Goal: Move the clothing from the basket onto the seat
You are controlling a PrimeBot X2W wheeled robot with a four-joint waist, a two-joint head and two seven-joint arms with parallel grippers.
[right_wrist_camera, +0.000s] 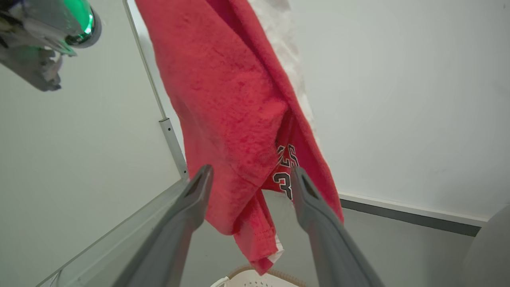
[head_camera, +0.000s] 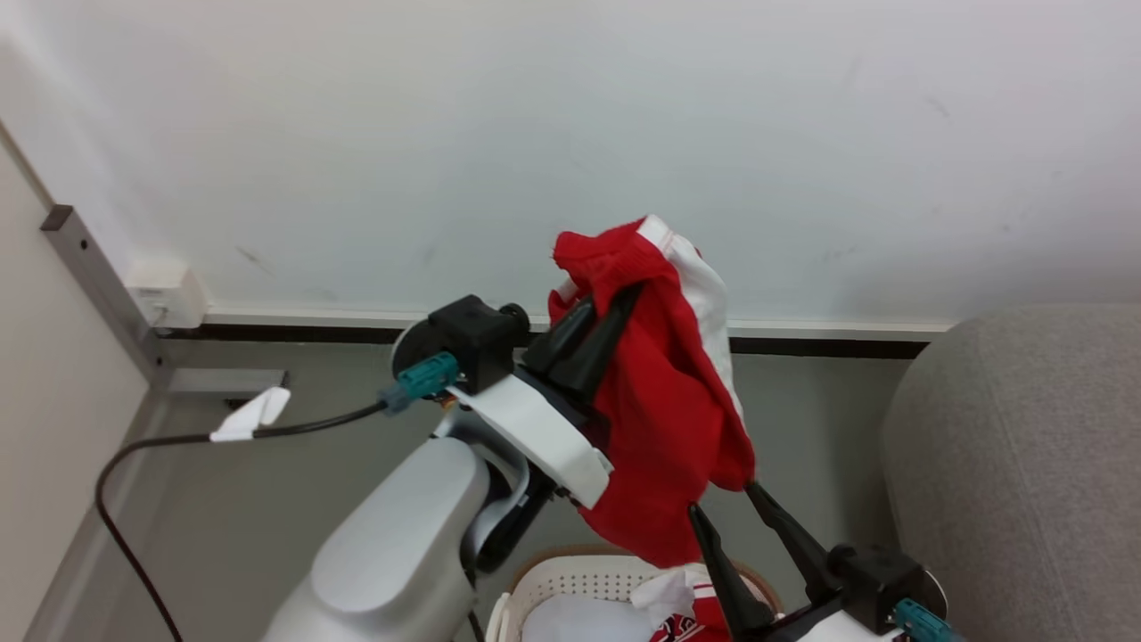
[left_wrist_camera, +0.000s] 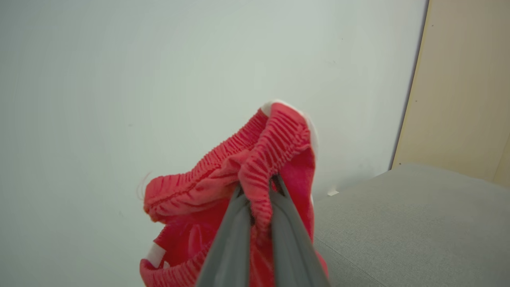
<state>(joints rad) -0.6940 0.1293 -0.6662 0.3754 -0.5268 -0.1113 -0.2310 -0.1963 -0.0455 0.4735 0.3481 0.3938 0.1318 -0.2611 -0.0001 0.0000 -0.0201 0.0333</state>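
A red garment [head_camera: 669,419] with a white band hangs in the air above the basket, held by its ribbed waistband. My left gripper [head_camera: 615,308] is shut on that waistband [left_wrist_camera: 223,187], its tips [left_wrist_camera: 258,188] buried in the cloth. The garment's lower hem [right_wrist_camera: 231,99], with printed dark lettering, dangles between the fingers of my open right gripper [right_wrist_camera: 253,173], which points up from the lower right [head_camera: 724,501]. The white basket [head_camera: 570,580] with its brown rim sits at the bottom edge and holds more red clothing [head_camera: 695,624]. The grey seat [head_camera: 1016,464] stands at the right.
A white cloth [head_camera: 579,620] lies in the basket. A black cable [head_camera: 178,441] with a white tag runs over the grey floor at the left. A wall outlet box [head_camera: 165,294], a metal rail [head_camera: 107,285] and a beige panel stand at the far left. A white wall is behind.
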